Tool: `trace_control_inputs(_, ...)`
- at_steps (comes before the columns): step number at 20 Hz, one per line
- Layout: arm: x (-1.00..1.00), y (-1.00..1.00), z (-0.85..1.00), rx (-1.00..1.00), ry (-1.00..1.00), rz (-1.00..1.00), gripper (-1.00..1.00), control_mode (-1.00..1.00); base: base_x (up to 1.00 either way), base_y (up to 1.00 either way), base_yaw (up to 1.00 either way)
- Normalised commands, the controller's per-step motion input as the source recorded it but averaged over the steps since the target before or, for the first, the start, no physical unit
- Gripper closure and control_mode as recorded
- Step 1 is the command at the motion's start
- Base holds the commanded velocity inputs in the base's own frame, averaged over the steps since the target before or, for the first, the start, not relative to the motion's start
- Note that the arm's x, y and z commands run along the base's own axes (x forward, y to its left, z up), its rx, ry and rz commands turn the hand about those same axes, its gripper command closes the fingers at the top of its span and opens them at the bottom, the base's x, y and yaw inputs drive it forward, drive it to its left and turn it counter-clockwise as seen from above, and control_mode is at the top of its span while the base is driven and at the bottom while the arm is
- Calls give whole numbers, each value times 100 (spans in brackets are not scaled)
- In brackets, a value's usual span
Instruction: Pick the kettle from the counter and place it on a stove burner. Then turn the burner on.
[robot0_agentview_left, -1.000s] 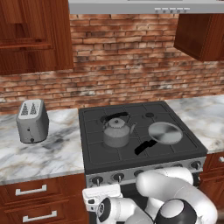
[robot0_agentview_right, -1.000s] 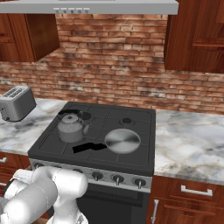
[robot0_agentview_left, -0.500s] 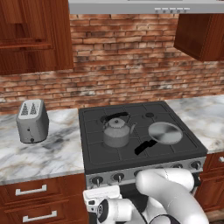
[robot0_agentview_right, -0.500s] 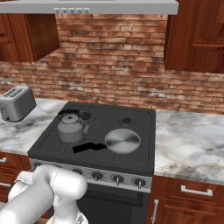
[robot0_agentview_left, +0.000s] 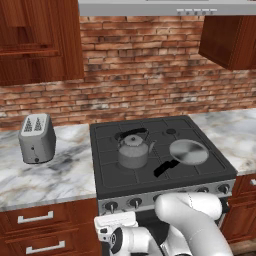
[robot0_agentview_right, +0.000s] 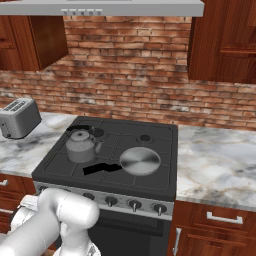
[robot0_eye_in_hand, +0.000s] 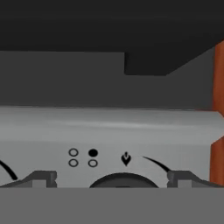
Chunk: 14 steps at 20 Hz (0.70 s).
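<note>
Against the brick wall, the kettle already sits on the stove's front-left burner, leaving only ignition: the gripper, fingers spread, faces a control knob on the front panel.

pincer fingertips apparently straddling knob, open gaps either side

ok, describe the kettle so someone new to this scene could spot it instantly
Find the black stove set into the marble counter below the brick wall. The kettle stands on its left half, beside a frying pan. It is the squat round grey pot with a domed lid, arched black handle and short spout, unlike the flat pan or the boxy toaster.
</note>
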Motion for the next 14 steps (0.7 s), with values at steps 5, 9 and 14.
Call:
trace_control_inputs(5, 0, 9, 0, 0, 0, 0, -100, -100, 0, 0, 0)
trace_control_inputs(9, 0, 5, 6, 0, 0, 0, -100, -100, 0, 0, 0)
trace_control_inputs(14, 0, 0, 14, 0, 0, 0, -100, -100, 0, 0, 0)
